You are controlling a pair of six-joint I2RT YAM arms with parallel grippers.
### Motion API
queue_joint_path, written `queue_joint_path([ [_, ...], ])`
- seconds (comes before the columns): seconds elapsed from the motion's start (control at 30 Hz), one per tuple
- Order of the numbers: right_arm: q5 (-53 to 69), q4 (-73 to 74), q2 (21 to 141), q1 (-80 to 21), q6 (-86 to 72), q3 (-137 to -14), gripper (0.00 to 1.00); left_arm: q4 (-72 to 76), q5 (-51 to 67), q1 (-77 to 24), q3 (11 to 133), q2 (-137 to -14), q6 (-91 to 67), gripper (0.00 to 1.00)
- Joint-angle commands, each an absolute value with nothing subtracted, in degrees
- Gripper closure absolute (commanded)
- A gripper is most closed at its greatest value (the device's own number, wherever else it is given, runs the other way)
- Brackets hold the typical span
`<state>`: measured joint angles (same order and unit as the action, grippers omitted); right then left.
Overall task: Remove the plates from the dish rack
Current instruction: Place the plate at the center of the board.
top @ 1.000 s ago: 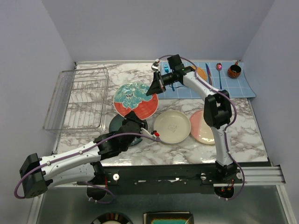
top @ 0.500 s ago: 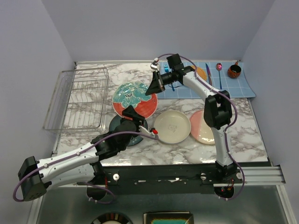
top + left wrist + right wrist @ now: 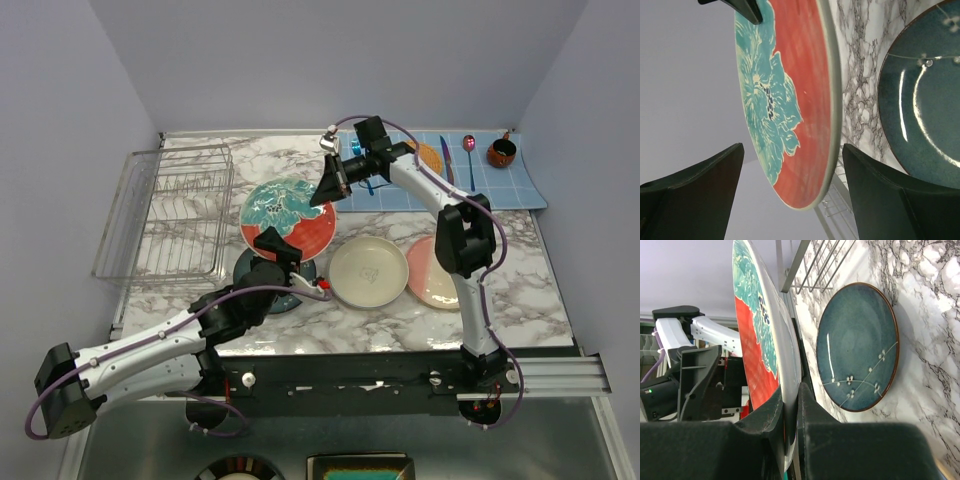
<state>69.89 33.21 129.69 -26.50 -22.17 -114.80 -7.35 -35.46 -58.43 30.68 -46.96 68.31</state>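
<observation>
Three plates lie flat on the tabletop [image 3: 520, 290]: a dark teal plate [image 3: 245, 268] at the left, a cream plate [image 3: 368, 271] beside it, and a pink-and-cream plate [image 3: 432, 272] to the right, partly behind the right arm. The teal floral plate [image 3: 288, 215], the one with the red lower half, is off the tabletop and tilted, floral face up toward the overhead camera.

Your right gripper [image 3: 327, 185] has that plate by its far edge, its jaws pinched tight on the rim. Your left gripper [image 3: 272, 244] sits at the plate's near edge with its jaws wide. In the left wrist view the rim stands between the two fingers. There is a clear gap on the patterned side, and the other finger is just beside the back of the rim; you cannot tell whether it touches. The dark teal plate lies right below this gripper.

The dish rack [image 3: 165, 210] stands on the left of the tabletop, near the held plate.
</observation>
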Motion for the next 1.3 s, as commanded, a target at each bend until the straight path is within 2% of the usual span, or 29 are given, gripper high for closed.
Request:
queue_joint_path([
  [0.0,76.5,32.4,126.3,-25.4,-24.9,-118.7,0.99,-10.3,-35.3,-58.2,29.3,-46.0,67.4,0.11],
  [0.73,73.6,37.5,130.8,-17.8,-19.8,-123.1,0.99,-15.7,-31.5,-53.3,25.8,-36.4,65.9,0.10],
  [1.13,70.0,41.4,131.5,-15.6,-14.6,-123.7,0.99,-23.6,-28.3,-48.3,30.9,-32.3,58.3,0.11],
  [1.27,69.6,41.1,131.0,-15.6,-14.0,-121.6,0.99,-23.0,-27.8,-46.4,37.0,-33.8,55.0,0.11],
])
